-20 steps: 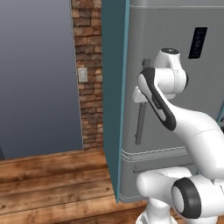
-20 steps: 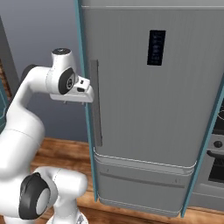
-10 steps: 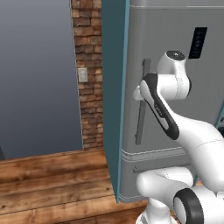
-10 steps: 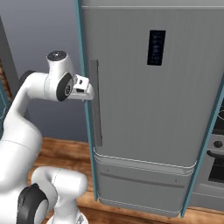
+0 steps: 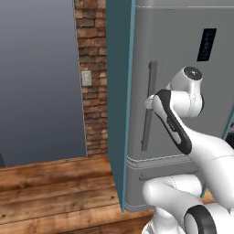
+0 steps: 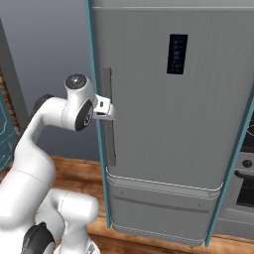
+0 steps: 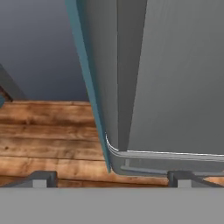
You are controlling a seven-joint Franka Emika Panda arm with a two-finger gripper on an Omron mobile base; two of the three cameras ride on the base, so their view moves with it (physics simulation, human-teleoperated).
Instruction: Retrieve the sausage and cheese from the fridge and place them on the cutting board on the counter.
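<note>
With the fridge shut, the gripper, jaws wide, nears the handle; next, clamp and pull.

Fridge handle above wooden floor

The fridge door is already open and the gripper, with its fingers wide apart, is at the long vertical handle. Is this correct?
Not quite: the fridge door is closed, flush with the body, as the right base view shows. The rest holds: the gripper is at the long vertical handle, and the hand view shows its fingers wide apart.
</note>
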